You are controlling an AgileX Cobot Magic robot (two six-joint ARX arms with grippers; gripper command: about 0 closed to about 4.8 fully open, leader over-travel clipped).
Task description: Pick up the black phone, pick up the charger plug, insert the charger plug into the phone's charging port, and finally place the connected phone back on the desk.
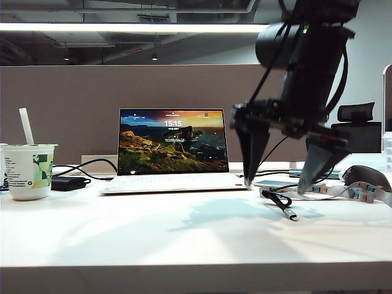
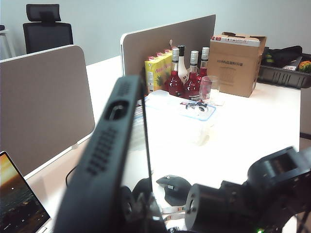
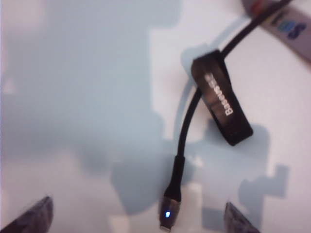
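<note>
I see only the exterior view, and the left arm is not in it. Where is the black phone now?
Observer: The left gripper is shut on the black phone and holds it up.
Operator: Does its port show?
Observer: Yes, the phone's charging port shows on the short end edge.
Operator: And the plug?
Observer: The charger plug lies between the open right gripper fingertips, untouched, with a blue light on it.

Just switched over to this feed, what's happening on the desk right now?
The left gripper, out of the exterior view, is shut on the black phone, held up off the desk. The right gripper hangs open just above the charger plug, which lies on the desk untouched, its cable running back past a black strap loop. The plug is not yet picked up.
</note>
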